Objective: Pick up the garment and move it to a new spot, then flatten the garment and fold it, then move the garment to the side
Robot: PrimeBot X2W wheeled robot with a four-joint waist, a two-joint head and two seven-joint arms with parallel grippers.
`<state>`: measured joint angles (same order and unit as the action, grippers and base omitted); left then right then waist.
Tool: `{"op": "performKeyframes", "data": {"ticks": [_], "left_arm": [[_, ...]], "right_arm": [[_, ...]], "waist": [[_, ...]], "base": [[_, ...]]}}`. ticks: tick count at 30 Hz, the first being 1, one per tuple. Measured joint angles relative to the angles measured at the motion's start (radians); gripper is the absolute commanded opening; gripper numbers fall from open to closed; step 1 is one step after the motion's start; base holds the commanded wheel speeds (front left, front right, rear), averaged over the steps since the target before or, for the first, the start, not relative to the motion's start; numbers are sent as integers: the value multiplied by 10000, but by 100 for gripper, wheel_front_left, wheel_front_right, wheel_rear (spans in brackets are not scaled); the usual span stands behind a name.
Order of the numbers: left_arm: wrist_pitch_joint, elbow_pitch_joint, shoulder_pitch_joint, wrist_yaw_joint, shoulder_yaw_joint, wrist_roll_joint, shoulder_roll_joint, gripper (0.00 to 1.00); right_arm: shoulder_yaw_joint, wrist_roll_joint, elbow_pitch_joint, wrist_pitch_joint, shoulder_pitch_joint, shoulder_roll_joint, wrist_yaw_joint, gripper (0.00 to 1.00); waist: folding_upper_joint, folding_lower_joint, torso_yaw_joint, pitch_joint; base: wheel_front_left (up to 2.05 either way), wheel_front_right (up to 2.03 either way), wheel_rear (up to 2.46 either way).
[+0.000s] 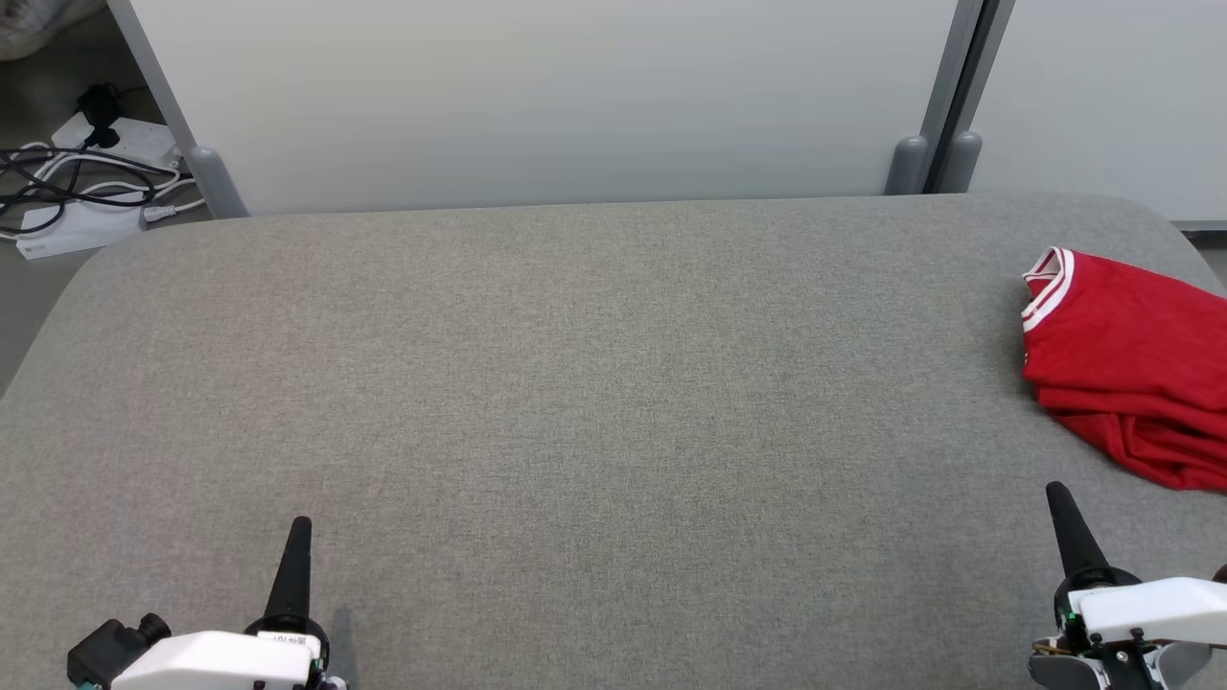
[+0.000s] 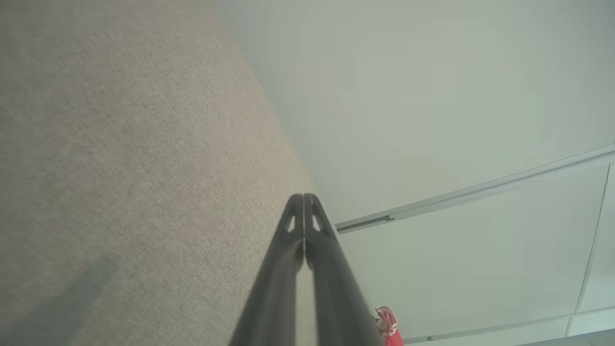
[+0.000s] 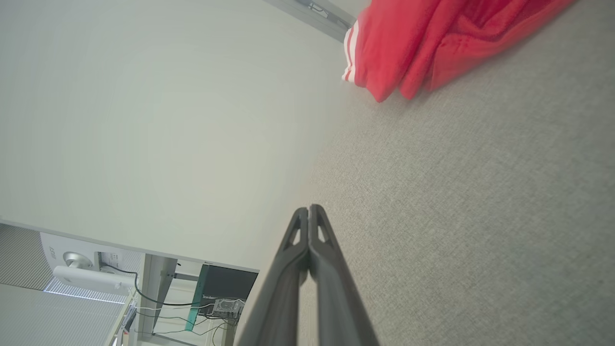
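The garment [image 1: 1131,369] is red with white-striped trim, folded into a compact bundle at the far right edge of the grey padded table [image 1: 594,383]. It also shows at the top of the right wrist view as the garment [image 3: 432,43], and a small piece of the garment [image 2: 388,329] peeks in at the bottom of the left wrist view. My left gripper [image 1: 300,525] rests at the lower left, shut and empty. At the lower right, just in front of the garment and apart from it, my right gripper [image 1: 1055,491] is shut with nothing in it. The closed fingertips appear as left gripper [image 2: 303,197] and right gripper [image 3: 308,208].
White partition panels [image 1: 537,96] with grey posts stand right behind the table's far edge. A power strip and tangled cables [image 1: 86,182] lie on the floor beyond the table's far left corner. The wide grey surface stretches between both grippers.
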<state>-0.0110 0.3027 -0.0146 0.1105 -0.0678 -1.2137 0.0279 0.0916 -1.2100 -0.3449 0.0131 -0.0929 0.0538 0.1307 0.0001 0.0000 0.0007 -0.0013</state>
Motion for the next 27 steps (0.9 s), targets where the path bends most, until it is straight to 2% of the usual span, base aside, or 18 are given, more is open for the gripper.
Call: {"op": "performKeyframes", "data": {"ticks": [27], "left_arm": [[-794,-228,-354,105,-111,-3091,29,0]], "right_arm": [[314,-3114,476,725,3,-113,-2,0]], "waist": [[0,1,-6,36]], "base": [[0,0,0]]}}
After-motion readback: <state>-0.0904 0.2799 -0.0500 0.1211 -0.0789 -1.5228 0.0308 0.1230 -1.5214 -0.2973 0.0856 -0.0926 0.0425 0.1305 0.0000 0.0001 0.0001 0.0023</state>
